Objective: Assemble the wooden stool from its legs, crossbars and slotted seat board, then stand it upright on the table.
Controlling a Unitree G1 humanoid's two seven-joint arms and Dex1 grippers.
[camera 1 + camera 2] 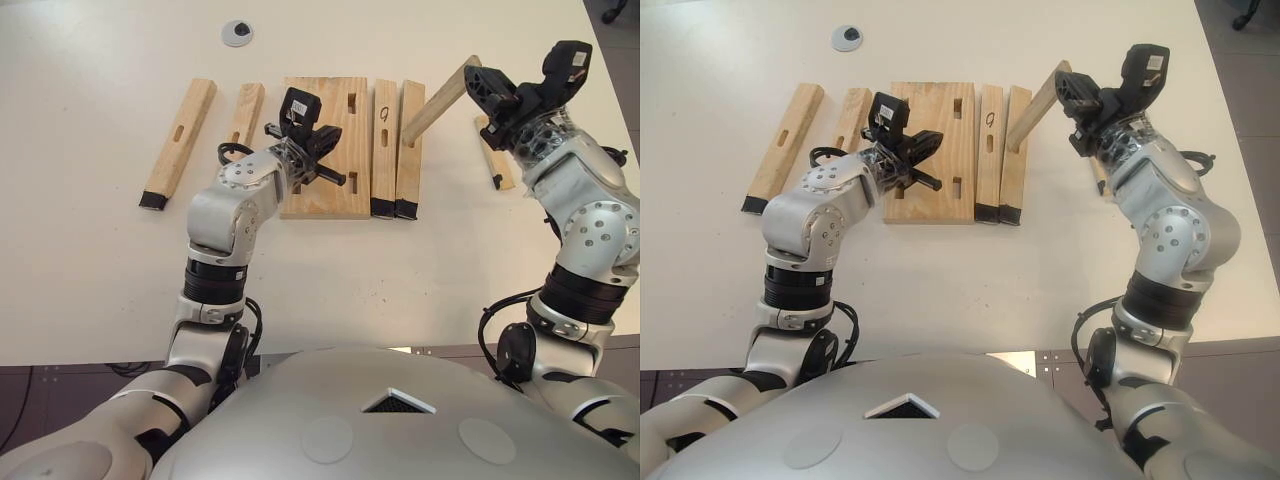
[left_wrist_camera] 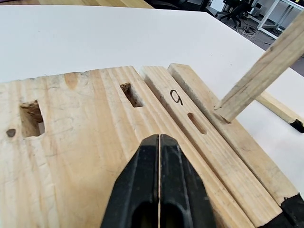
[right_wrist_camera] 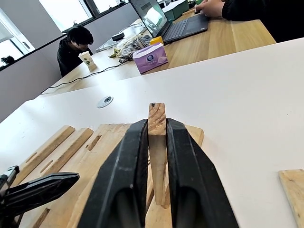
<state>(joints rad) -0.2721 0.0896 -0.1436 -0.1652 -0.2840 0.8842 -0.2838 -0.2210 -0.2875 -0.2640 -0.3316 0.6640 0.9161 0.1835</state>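
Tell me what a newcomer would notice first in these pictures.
The right claw is shut on a wooden crossbar, held tilted above the table with its lower end at the outer slotted leg right of the seat board. The left claw, shut and empty, hangs low over that board's middle.

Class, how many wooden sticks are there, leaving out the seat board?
6 sticks: two left of the seat board, two beside its right edge, one held tilted in the right hand, one on the table beyond it, partly hidden.
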